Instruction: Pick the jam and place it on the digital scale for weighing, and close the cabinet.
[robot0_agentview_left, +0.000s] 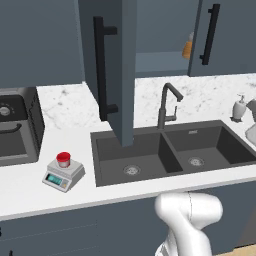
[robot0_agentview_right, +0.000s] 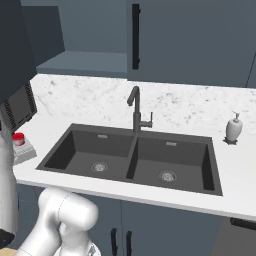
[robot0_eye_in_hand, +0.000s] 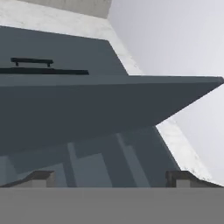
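**Red lid on the scale, blue-grey door ajar**

Red against pale grey tells me the first half is done: the jam (robot0_agentview_left: 63, 159) sits upright on the flat platform of the digital scale (robot0_agentview_left: 63, 175), which rests on the white counter (robot0_agentview_left: 30, 192) to the left of the sink (robot0_agentview_left: 170, 150). From the right base view I see the same pair at the far left edge, the jar's lid (robot0_agentview_right: 18, 136) just above the scale's corner (robot0_agentview_right: 22, 152). Nothing is touching the jar, so I judge the weighing step complete.

What is left is the cabinet (robot0_agentview_left: 30, 40). One door (robot0_agentview_left: 117, 70) stands swung out over the sink, nearly edge-on to the left base camera, its long black handle (robot0_agentview_left: 100, 67) facing left. Behind it the open shelf shows, with an orange bottle (robot0_agentview_left: 188, 47) at the back beside the neighbouring door, which is closed.

My gripper (robot0_eye_in_hand: 111, 178) is empty; the two dark fingertips (robot0_eye_in_hand: 38, 177) stand well apart at the bottom of the hand view with nothing between them. Ahead of them I look along a dark blue-grey panel seen at a steep angle, which I take to be the open door, though I cannot tell whether I am touching it.

In my judgement one move remains: pushing that door back flush with its neighbour. The faucet (robot0_agentview_left: 167, 102) stands below the door's swing, so I should mind it.
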